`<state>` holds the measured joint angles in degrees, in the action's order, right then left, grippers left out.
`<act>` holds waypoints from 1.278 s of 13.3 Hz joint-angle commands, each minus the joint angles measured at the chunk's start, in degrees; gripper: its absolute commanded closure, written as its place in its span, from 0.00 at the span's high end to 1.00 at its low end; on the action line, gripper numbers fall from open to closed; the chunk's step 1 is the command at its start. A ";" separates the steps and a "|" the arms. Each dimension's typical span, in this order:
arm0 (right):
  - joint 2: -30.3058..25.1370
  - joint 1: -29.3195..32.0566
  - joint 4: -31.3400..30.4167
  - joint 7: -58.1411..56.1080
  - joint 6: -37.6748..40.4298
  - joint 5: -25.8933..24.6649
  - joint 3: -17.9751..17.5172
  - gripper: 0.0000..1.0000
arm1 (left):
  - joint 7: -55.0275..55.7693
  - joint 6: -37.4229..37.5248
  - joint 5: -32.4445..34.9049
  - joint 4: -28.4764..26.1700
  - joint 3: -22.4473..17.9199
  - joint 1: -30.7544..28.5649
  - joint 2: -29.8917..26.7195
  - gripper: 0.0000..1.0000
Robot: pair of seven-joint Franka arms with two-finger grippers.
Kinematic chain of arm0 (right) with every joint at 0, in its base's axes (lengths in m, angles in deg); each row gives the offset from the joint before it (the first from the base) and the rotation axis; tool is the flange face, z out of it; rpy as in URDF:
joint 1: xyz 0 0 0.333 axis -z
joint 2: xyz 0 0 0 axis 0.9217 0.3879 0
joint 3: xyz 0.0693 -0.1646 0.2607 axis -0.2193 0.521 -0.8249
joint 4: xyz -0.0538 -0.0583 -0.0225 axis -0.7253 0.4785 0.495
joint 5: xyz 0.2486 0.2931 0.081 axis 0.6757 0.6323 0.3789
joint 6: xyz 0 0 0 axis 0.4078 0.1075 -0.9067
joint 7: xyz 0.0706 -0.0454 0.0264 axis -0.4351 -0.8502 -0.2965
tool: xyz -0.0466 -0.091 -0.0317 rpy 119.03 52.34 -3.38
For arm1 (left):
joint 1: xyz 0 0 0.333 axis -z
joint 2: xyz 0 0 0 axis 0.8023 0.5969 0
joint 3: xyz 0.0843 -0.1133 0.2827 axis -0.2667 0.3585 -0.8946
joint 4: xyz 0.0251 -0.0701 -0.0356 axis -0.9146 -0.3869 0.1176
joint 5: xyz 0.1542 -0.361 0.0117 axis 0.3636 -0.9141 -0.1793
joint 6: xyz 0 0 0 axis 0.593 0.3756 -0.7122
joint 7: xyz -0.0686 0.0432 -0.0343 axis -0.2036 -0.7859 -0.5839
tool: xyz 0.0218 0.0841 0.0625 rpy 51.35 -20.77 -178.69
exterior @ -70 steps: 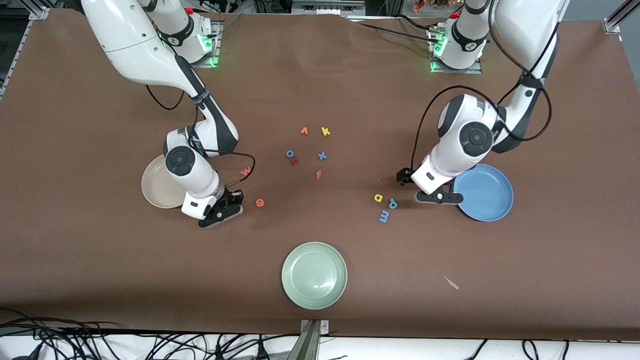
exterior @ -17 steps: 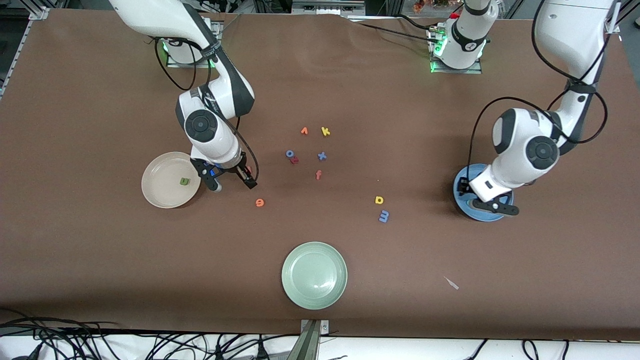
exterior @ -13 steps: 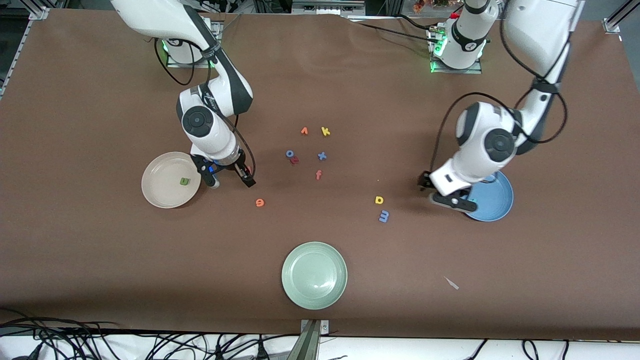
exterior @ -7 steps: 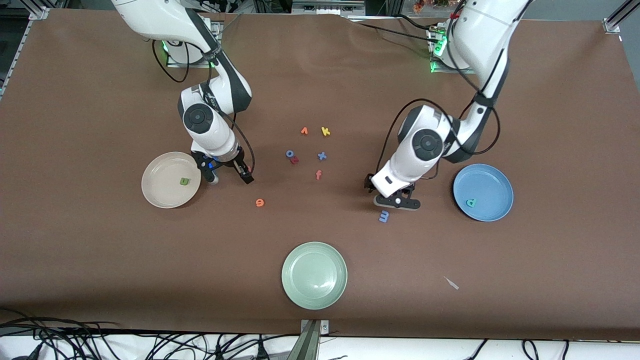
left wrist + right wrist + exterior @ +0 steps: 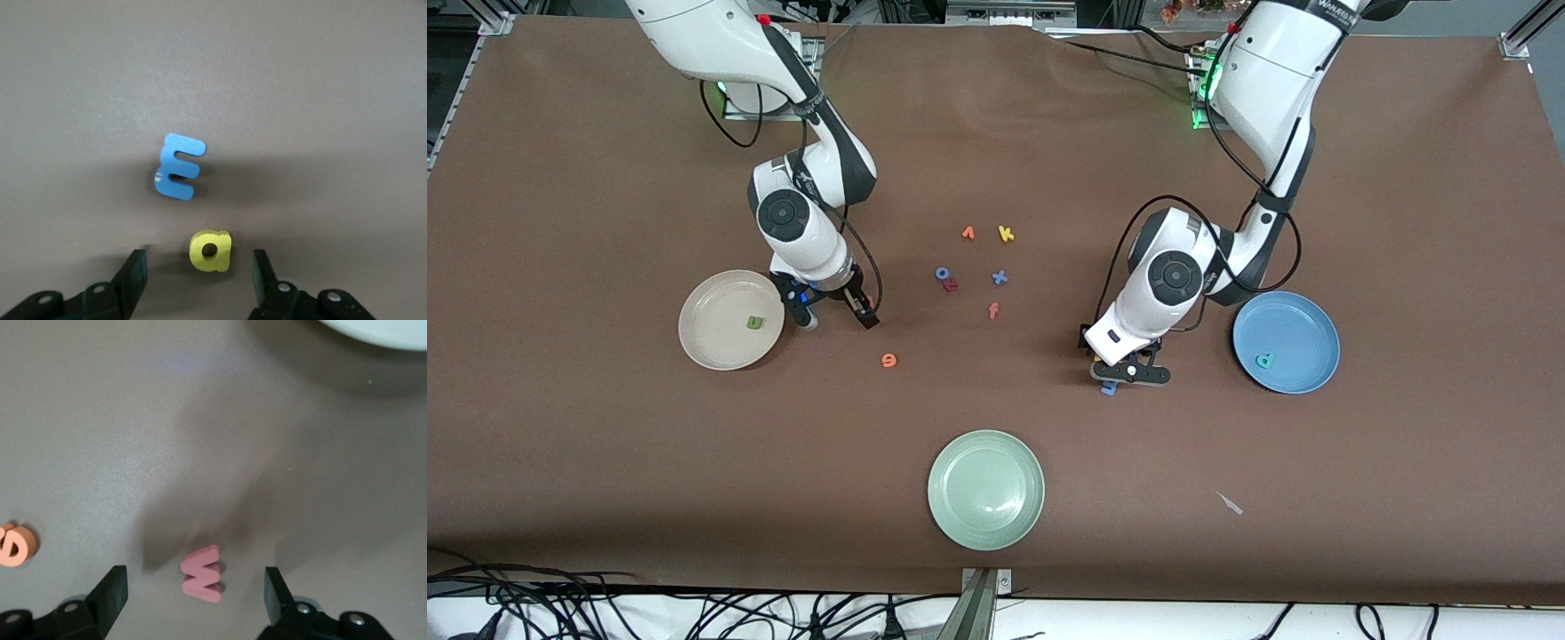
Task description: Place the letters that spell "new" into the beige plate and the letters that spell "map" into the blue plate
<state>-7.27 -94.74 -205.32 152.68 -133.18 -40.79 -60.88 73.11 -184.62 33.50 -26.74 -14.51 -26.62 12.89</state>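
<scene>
The beige plate (image 5: 711,342) holds the green n (image 5: 756,323). The blue plate (image 5: 1303,329) holds the teal p (image 5: 1264,360). My right gripper (image 5: 836,313) is low over the table beside the beige plate, open, and the salmon w (image 5: 202,573) lies flat between its fingers (image 5: 115,587), untouched. The orange e (image 5: 888,360) lies nearer the front camera. My left gripper (image 5: 1129,372) is low and open around the yellow a (image 5: 211,251), clear of both fingers (image 5: 137,270). The blue m (image 5: 178,175) lies just past it, partly showing in the front view (image 5: 1109,388).
A pale green plate (image 5: 986,489) sits near the front edge. Mid-table lie loose letters: an orange one (image 5: 967,233), yellow k (image 5: 1006,234), blue o (image 5: 942,273) touching a small red one, blue x (image 5: 1000,277), pink f (image 5: 993,310). A pale scrap (image 5: 1230,503) lies toward the front.
My left arm swung away from the blue plate, leaving the teal p in it, and came down around the yellow a. My right gripper moved across to the w and opened.
</scene>
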 commanded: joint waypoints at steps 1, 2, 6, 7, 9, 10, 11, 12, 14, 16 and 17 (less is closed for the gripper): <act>0.44 0.41 -0.19 -0.34 -1.26 0.82 -0.25 0.81 | 2.12 -0.66 1.17 1.66 -2.07 2.44 1.97 0.70; 0.62 0.41 -0.18 -0.34 -1.35 0.82 -0.25 0.76 | 2.12 -0.66 1.44 1.66 -2.07 2.53 1.97 0.57; 0.88 0.58 -0.10 -0.43 -1.44 0.73 -0.25 0.55 | 1.50 -0.66 1.53 1.66 -2.68 2.44 1.88 0.04; 1.41 0.58 0.25 -0.43 -1.70 0.73 -0.25 0.52 | 1.50 -0.66 1.79 1.66 -2.77 2.44 1.71 0.02; 2.20 0.58 0.78 -0.60 -1.97 0.73 -0.25 0.44 | 1.42 -0.49 1.88 1.48 -2.77 1.66 0.31 0.02; 2.20 0.49 0.78 -0.69 -1.97 0.73 -0.25 0.38 | 1.07 -0.05 1.96 0.87 -2.77 -0.26 -1.09 0.02; 2.20 0.49 0.70 -0.69 -1.97 0.73 -0.25 0.36 | -0.59 0.48 1.97 -0.26 -2.68 -2.54 -3.02 0.02; 2.20 0.32 0.69 -0.69 -1.97 0.73 -0.25 0.35 | -4.17 1.27 1.97 -2.10 -2.51 -5.00 -4.96 0.02; 2.29 0.14 0.78 -0.78 -1.88 0.73 -0.25 0.25 | -14.35 2.33 1.97 -5.97 -2.16 -10.62 -9.09 0.02; 2.29 0.14 0.78 -0.96 -1.70 0.56 -0.25 0.08 | -24.20 2.33 1.97 -10.54 -2.07 -15.73 -12.34 0.03; 2.29 0.06 1.13 -1.04 -1.53 0.47 -0.25 0.01 | -28.16 2.33 1.97 -12.30 -2.07 -17.93 -13.49 0.04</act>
<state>-6.50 -94.49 -205.04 152.46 -133.84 -40.79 -60.90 51.74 -182.27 33.88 -32.31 -17.59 -40.93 4.64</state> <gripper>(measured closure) 0.727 0.714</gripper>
